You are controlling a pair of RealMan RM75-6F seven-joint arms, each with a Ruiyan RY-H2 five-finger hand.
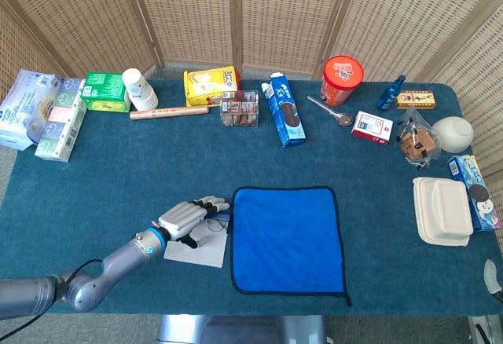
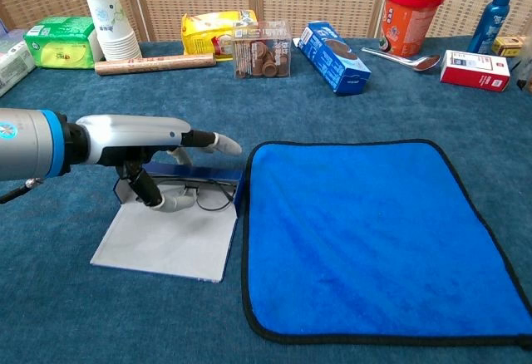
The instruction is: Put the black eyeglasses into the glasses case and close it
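My left hand reaches over the open glasses case, which lies just left of the blue cloth. Its grey flap lies flat on the table and its blue wall stands under my fingers. The black eyeglasses lie inside the case against that wall. My fingers stretch out straight above the wall, and my thumb points down onto the glasses. A small grey tip at the right edge of the head view may be my right hand; its state does not show.
Along the back stand tissue packs, a paper cup, a yellow bag, a blue carton and a red tub. At the right lie a white clamshell box and a white bowl.
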